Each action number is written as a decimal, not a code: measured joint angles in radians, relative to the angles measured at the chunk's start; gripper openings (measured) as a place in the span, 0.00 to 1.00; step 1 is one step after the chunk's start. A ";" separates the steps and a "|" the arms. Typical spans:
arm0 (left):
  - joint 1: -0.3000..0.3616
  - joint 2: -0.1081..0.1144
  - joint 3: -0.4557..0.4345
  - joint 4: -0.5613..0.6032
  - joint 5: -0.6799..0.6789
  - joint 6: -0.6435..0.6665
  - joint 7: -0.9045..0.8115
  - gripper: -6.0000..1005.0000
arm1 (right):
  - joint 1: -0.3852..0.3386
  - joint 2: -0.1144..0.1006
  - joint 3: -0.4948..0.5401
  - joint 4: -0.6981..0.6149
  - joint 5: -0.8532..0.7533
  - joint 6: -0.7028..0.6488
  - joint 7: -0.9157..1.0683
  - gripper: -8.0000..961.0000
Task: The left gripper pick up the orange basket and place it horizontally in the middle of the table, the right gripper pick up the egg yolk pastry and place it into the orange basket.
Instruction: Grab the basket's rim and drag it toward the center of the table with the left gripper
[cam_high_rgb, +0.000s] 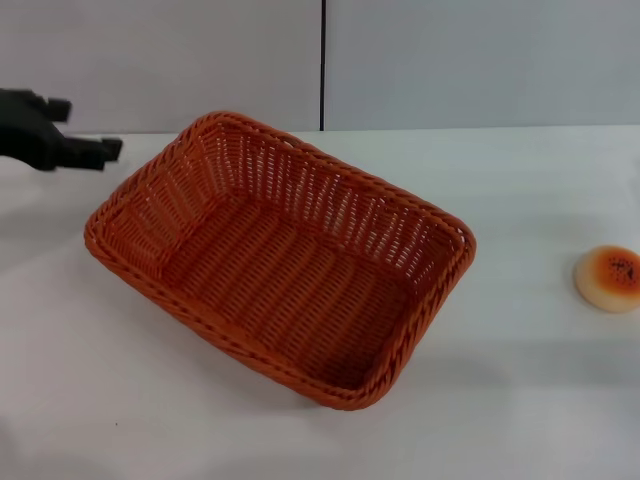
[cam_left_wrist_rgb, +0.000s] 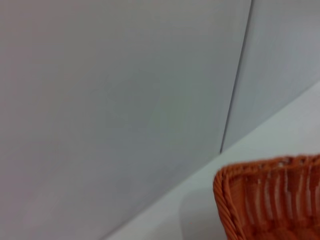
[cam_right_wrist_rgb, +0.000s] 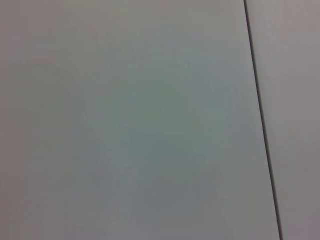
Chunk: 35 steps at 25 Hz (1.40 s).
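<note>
Orange basket askew, pastry waiting at the right edge

Orange wicker fills the middle of your head view: the basket (cam_high_rgb: 280, 260) sits on the white surface (cam_high_rgb: 520, 380), roughly central but turned at a diagonal, one corner pointing toward the robot. The left gripper (cam_high_rgb: 95, 152) hangs at the far left, just off the basket's far-left corner, touching nothing. Its jaws stand open, pointing toward the rim. The left wrist view catches one basket corner (cam_left_wrist_rgb: 270, 200) below the grey wall (cam_left_wrist_rgb: 125, 100). The right gripper is out of sight, and its wrist camera sees only wall.

The pastry (cam_high_rgb: 609, 279) lies well apart from the basket, near the right edge of the head view, glazed top up.

My reading: the basket is not yet horizontal, so the left-arm step looks unfinished.

Watch for these:
- A grip on one corner alone may let the basket swing or tip as it turns, since it is broad and light.
- Open weave could snag a finger on release and drag the basket off line.
- Sliding the basket rightward could nudge the pastry, which would likely roll.
- The pastry looks soft; a hard squeeze could crush it.

Count: one basket, one pastry, one gripper in view.
</note>
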 joint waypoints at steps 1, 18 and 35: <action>-0.002 -0.001 0.016 -0.001 0.017 -0.006 -0.019 0.83 | 0.004 0.000 0.000 -0.001 0.000 0.006 0.000 0.64; -0.003 -0.006 0.191 -0.156 0.054 -0.155 -0.100 0.83 | 0.032 0.002 0.000 0.005 -0.001 0.055 0.000 0.64; -0.044 -0.009 0.295 -0.278 0.022 -0.288 -0.105 0.83 | 0.030 0.003 0.000 0.007 -0.003 0.068 0.000 0.64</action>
